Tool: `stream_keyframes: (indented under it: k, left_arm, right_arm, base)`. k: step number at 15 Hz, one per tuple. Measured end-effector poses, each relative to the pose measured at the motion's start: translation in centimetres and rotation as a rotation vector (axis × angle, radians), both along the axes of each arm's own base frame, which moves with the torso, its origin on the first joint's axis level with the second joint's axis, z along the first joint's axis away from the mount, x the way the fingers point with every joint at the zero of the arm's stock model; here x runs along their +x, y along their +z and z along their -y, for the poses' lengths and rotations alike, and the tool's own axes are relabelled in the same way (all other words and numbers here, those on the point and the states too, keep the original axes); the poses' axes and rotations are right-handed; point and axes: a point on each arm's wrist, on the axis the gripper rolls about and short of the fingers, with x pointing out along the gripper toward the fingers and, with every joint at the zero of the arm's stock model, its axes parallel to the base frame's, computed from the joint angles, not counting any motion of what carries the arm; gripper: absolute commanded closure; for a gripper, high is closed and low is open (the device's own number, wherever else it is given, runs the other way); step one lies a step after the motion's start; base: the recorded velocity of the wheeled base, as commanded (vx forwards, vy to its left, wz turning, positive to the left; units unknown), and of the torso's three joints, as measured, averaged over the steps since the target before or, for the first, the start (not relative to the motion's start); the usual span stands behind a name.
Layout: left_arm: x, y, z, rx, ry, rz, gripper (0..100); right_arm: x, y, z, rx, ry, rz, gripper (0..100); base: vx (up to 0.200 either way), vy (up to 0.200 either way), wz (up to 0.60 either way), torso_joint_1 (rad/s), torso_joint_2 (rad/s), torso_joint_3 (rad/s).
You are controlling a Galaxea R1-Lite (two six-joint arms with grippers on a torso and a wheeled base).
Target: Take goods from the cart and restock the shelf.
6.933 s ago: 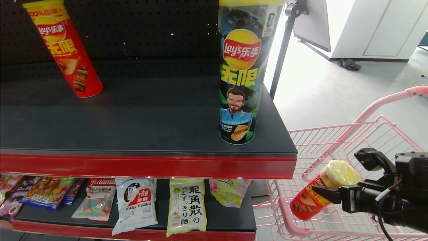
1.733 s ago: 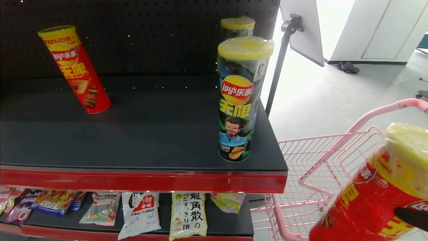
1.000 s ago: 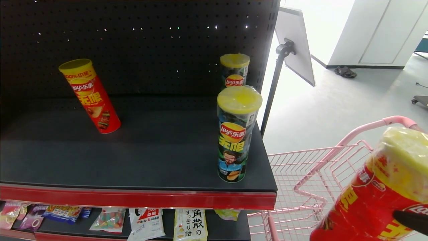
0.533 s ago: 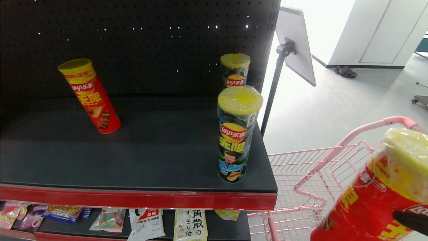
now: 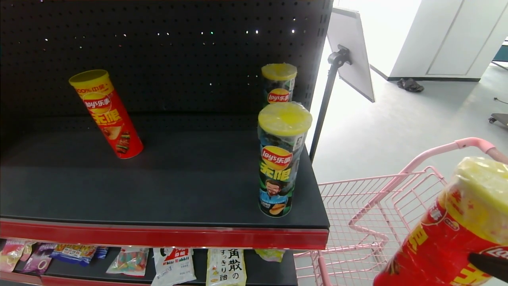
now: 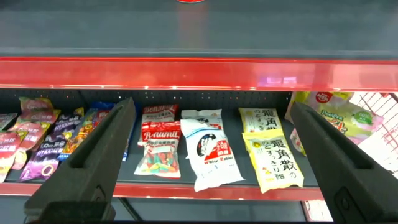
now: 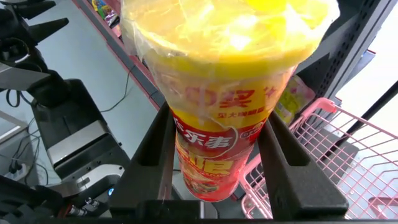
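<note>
Your red cylindrical chip can (image 5: 456, 226) with the yellow film-wrapped lid sits clamped in the right gripper (image 7: 217, 171), held up near the pink wire cart (image 5: 357, 206), likely to clear its rim. The black shelf (image 5: 166, 236) with the red front lip has bare board left of the dark green can (image 5: 279, 159). Your left gripper (image 6: 214, 143) hangs spread, empty.

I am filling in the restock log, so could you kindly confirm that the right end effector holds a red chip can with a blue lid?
Nearly: the lid is yellow, not blue, as the right wrist view shows. The right end effector does hold a red chip can.
</note>
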Motion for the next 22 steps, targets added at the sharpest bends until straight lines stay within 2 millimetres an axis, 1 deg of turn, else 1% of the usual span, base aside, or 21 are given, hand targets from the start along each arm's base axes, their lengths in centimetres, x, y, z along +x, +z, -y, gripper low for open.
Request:
stream_keyframes:
  k: [1,7,11,15,19,22]
  left_arm:
    - [0.0,0.0,0.0,-0.001,0.000,0.000,0]
    - [0.0,0.0,0.0,-0.003,0.000,0.000,0]
    - [0.0,0.0,0.0,-0.006,0.000,0.000,0]
    - [0.0,0.0,0.0,-0.011,-0.002,0.000,0]
    - [0.0,0.0,0.0,-0.011,-0.002,0.000,0]
    - [0.0,0.0,0.0,-0.011,-0.002,0.000,0]
  right_arm:
    - [0.0,-0.2,0.1,-0.005,-0.011,-0.002,100]
    - [-0.1,-0.3,0.2,-0.011,-0.045,0.005,100]
    - [-0.3,0.1,0.3,0.000,-0.042,0.024,100]
    - [-1.1,0.5,0.6,0.018,0.004,0.061,100]
    - [-2.1,0.3,1.0,0.002,0.045,0.071,100]
    - [-2.3,0.3,0.9,-0.005,0.088,0.085,100]
  base:
    - [0.000,0.000,0.00,0.000,0.00,0.000]
    - [0.000,0.200,0.00,0.004,0.00,0.000]
    - [0.000,0.200,0.00,0.005,0.00,0.000]
    - [0.000,0.200,0.00,0.002,0.00,0.006]
    - [0.000,0.200,0.00,0.000,0.00,0.002]
    - [0.000,0.200,0.00,0.005,0.00,0.006]
